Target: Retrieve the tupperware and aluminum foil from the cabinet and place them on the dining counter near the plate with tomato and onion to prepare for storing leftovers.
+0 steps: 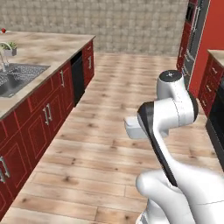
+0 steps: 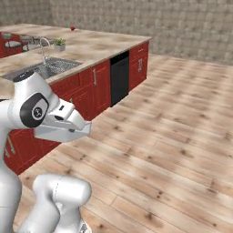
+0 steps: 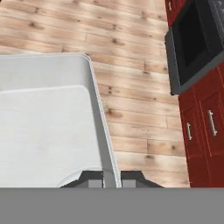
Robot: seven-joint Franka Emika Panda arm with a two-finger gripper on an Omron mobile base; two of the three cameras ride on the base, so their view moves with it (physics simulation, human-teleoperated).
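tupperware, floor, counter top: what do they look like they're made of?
Tupperware: looks like matte pale grey-white plastic; thin raised rim, rounded corner, no gloss. Floor: light wood planks, visible knots and grain, satin look. Counter top: beige-brown veined stone, probably marble, smooth finish. All rendered, so materials are judged by look alone.

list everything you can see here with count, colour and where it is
tupperware: 1, pale grey-white, held by its rim over the floor in the hand view
counter: 1, beige-brown marble, on the red units at left
sink: 1, grey steel, set in the counter
tap: 1, silver, behind the sink
potted plant: 1, green in a pale pot, beside the sink
dishwasher: 1, black, under the counter
red units: several doors, glossy red with grey handles
oven: 1, black, in the red units on the right
floor: light wood planks
gripper: 1, dark tips, shut on the tupperware rim
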